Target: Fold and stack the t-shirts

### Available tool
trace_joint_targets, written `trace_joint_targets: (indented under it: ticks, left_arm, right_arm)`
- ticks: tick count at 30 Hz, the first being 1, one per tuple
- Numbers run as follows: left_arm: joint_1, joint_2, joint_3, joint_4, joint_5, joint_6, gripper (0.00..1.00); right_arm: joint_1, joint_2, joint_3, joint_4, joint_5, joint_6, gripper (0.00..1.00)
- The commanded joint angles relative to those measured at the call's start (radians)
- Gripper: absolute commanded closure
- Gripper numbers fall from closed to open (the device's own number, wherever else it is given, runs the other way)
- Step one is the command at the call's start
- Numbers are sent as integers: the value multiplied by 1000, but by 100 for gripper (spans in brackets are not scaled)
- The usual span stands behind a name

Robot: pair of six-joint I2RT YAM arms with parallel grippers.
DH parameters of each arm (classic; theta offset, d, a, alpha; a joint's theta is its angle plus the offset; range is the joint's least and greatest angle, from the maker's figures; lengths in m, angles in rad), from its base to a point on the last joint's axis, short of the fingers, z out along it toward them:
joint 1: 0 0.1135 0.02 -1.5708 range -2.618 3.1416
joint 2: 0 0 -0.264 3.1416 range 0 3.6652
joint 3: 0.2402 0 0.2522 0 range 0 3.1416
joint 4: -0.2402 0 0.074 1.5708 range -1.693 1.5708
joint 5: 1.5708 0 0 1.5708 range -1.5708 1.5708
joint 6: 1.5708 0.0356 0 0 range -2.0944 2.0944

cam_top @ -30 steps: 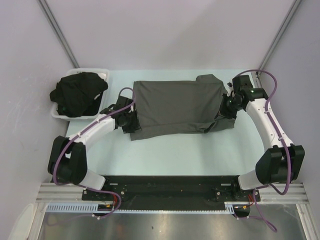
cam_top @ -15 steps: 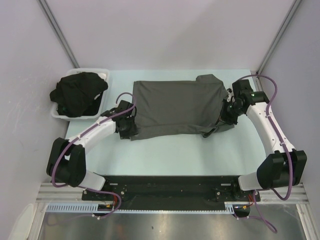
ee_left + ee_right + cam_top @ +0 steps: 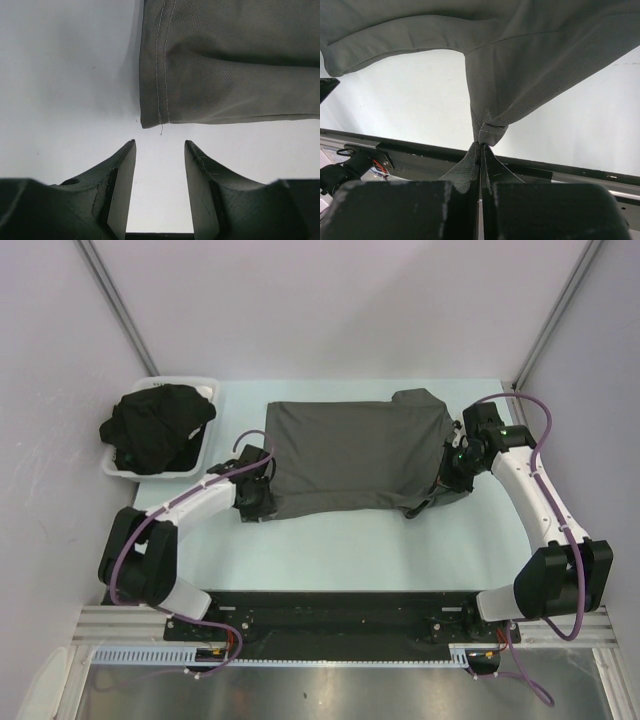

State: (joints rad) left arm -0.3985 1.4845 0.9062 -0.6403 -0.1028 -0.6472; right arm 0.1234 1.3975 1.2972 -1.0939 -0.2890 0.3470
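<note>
My right gripper (image 3: pixel 480 146) pinches a corner of the charcoal grey cloth t-shirt (image 3: pixel 355 455) for folding, while my left gripper (image 3: pixel 160 150) hangs parted, empty, facing another corner.

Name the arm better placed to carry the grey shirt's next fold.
Probably right: the right end effector is shut on a pinch of the grey t-shirt; the left end effector stands open short of its hem corner, holding nothing.

**Tally of what lies before me**

One grey t-shirt (image 3: pixel 355 455) on one table (image 3: pixel 350 550). One white tray (image 3: pixel 200 382) holding one heap of black t-shirts (image 3: pixel 155 425); I cannot tell how many are in it. Two arms of mine: left arm (image 3: pixel 190 502), right arm (image 3: pixel 535 490).
</note>
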Motion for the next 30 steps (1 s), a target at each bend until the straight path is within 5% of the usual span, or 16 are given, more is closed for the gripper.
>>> trace_joint_targets:
  ticks: [1,23,29,30]
  left_arm:
    - [-8,39,22,51,-26,4,51]
    - [-8,117,25,114,-34,55,54]
    - [-8,112,5,120,-23,60,74]
    - [-8,111,3,122,-21,60,85]
  right_arm:
    - [7,1,2,9,-30,4,100]
    - [5,3,4,-12,-16,4,100]
    - [5,6,4,-11,-15,0,100]
    - [5,9,4,-9,-15,0,100]
